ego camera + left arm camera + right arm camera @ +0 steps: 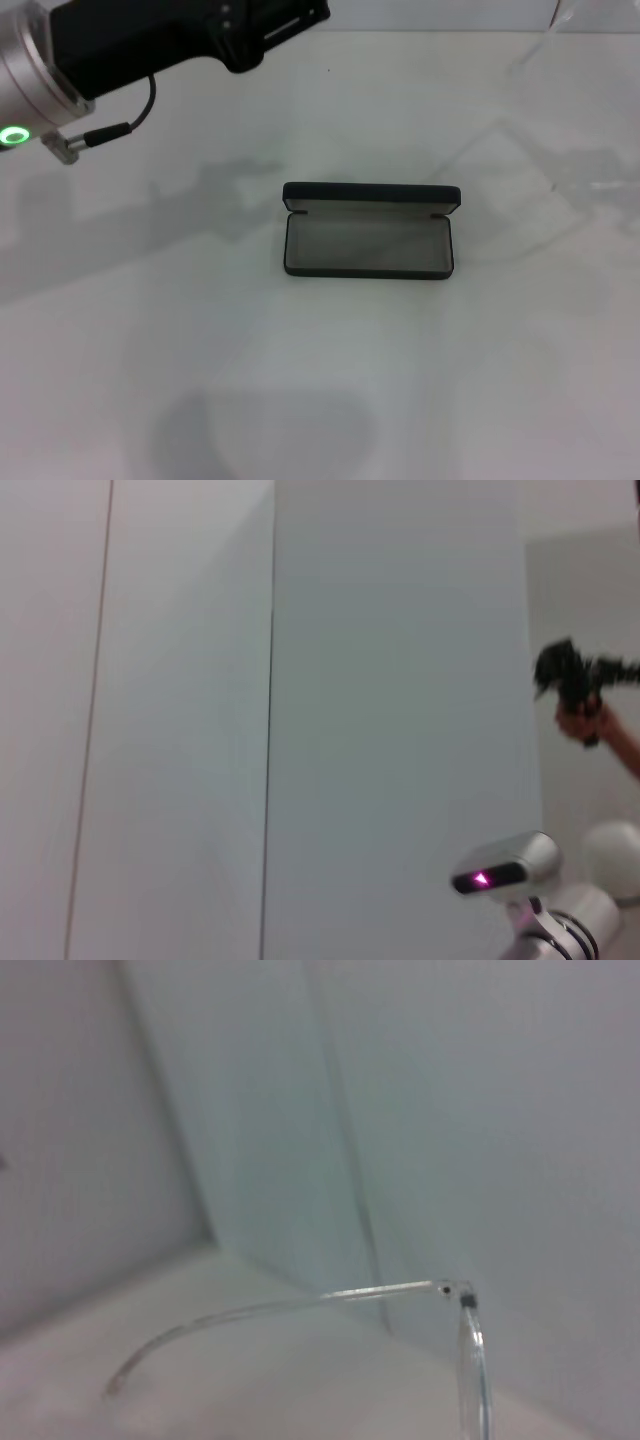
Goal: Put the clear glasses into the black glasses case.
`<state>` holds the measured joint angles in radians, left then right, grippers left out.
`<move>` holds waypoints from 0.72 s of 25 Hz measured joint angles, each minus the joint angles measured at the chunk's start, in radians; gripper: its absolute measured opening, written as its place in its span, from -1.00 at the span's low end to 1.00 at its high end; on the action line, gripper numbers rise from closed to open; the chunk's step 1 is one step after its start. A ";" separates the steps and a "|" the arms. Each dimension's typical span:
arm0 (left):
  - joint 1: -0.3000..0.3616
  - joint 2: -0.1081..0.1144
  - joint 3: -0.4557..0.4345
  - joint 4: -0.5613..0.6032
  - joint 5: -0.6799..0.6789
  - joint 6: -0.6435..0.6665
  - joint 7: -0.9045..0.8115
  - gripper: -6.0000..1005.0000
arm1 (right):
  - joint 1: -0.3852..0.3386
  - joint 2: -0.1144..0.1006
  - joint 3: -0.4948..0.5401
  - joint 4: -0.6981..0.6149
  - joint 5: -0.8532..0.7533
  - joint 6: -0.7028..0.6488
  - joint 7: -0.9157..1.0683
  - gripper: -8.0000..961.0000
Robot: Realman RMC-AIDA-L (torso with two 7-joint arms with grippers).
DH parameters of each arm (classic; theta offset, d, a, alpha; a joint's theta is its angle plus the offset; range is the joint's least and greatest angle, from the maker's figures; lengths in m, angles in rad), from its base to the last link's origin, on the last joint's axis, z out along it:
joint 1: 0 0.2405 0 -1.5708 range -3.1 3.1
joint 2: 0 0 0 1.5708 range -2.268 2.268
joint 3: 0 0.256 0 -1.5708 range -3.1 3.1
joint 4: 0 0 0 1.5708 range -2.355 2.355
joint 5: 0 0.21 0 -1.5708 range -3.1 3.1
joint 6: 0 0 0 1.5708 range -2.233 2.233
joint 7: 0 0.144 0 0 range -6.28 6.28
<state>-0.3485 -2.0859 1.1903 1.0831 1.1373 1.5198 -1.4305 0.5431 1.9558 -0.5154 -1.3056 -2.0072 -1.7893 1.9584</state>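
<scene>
The black glasses case [368, 232] lies open in the middle of the white table, lid standing up at the back, grey lining showing and nothing inside. The clear glasses [380, 1292] hang in the air close before the right wrist camera, one thin curved arm and its hinge showing against the walls. My right gripper carries them, off the table at the far right. A faint clear streak of the glasses [548, 35] shows at the head view's top right corner. My left arm [150, 45] is raised at the far left, away from the case.
The white table [320, 380] spreads all around the case. Pale walls and a corner fill both wrist views. In the left wrist view a person's hand [585, 720] holds a black device far off, beside a silver robot part [510, 865].
</scene>
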 joint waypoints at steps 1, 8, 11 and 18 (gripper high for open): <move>-0.004 0.000 0.000 -0.009 -0.017 0.010 -0.007 -0.12 | -0.008 0.001 0.048 0.000 0.048 -0.048 -0.033 -0.81; -0.057 -0.002 0.009 -0.078 -0.110 0.095 -0.047 -0.15 | -0.064 0.022 0.095 0.118 0.306 -0.234 -0.256 -0.81; -0.090 -0.002 0.014 -0.091 -0.112 0.146 -0.076 -0.21 | -0.062 0.032 0.031 0.237 0.346 -0.239 -0.369 -0.81; -0.130 0.000 0.047 -0.095 -0.110 0.220 -0.092 -0.37 | 0.019 0.035 -0.053 0.447 0.349 -0.199 -0.497 -0.81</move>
<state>-0.4785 -2.0861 1.2373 0.9883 1.0270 1.7400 -1.5221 0.5623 1.9907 -0.5680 -0.8582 -1.6580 -1.9885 1.4613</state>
